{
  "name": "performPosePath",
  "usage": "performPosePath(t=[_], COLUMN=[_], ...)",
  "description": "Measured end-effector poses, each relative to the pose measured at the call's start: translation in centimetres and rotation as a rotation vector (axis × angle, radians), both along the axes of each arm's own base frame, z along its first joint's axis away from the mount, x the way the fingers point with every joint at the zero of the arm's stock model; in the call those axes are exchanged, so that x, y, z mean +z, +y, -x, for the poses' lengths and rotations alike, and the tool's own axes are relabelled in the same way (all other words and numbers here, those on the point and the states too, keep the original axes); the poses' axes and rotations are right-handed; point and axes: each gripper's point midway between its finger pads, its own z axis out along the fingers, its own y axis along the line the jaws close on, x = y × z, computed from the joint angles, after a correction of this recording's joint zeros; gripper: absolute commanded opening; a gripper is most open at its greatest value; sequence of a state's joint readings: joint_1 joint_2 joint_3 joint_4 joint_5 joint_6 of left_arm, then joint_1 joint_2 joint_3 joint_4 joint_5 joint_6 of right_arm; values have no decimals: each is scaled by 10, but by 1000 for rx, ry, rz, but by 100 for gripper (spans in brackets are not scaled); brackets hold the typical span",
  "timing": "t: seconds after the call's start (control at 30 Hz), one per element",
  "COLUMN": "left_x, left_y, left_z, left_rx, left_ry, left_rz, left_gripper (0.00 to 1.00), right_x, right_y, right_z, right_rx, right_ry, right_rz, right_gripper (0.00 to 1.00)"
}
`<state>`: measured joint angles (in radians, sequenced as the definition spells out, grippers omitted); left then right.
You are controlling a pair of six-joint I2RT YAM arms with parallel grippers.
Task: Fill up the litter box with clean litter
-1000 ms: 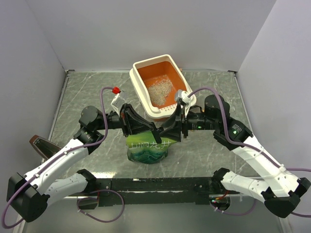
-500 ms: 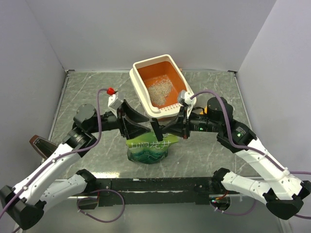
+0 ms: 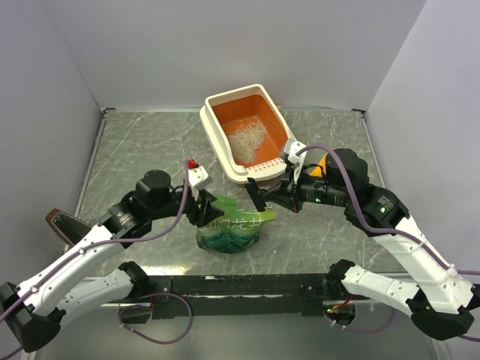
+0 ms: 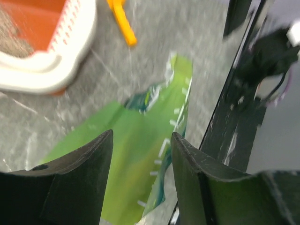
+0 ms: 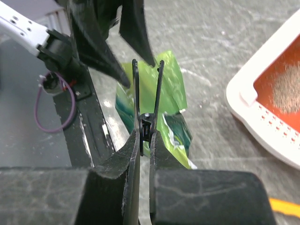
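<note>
Only a little pale grey granular litter (image 3: 246, 139) is being held in the orange cream-rimmed plastic litter box (image 3: 212, 135) at the worktop's (image 3: 135, 142) far edge, most filling seemingly being awaited, left hand (image 4: 140, 140) released, right hand (image 5: 144, 138) clenched on a thin black clip (image 5: 146, 124).

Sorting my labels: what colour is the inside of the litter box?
Orange, with a cream rim; the litter box shows best in the top view.

Top cam overhead fr. behind; wrist cams close, shared: green bag (image 3: 229, 229).
</note>
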<state>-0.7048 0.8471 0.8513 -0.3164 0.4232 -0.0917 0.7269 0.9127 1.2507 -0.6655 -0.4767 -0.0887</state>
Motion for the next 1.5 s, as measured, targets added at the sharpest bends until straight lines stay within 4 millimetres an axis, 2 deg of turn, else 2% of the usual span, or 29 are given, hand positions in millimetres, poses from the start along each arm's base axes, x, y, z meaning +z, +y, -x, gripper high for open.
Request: performPosePath(t=[0.1,0.2,0.57,0.63,0.8,0.9,1.03,1.5], left_x=[-27,-43,-69,-76,-82,-84,-86,-86], left_y=[0,0,-7,-5,-6,-6,-6,-5], left_z=[8,15,16,16,18,19,20,21], left_rx=[-25,-47,-58,-54,-55,-57,-56,-46], left_ry=[2,-7,-21,-16,-22,-30,-42,-57], left_rz=[-81,-132,-229,-249,-266,-277,-287,-282], left_gripper=[56,57,54,47,11,1,1,1], right_x=[-5,-11,-30,-34,-42,-45,-52,-98], right_y=[-3,-4,2,4,10,13,18,40], right_z=[0,1,0,-1,-1,-2,-1,-9], right_rx=[-10,-10,12,20,49,68,108,220], right_ry=[4,17,68,83,105,110,119,140], right_rz=[16,28,62,71,88,97,113,247], right_gripper=[0,0,0,0,0,0,0,0])
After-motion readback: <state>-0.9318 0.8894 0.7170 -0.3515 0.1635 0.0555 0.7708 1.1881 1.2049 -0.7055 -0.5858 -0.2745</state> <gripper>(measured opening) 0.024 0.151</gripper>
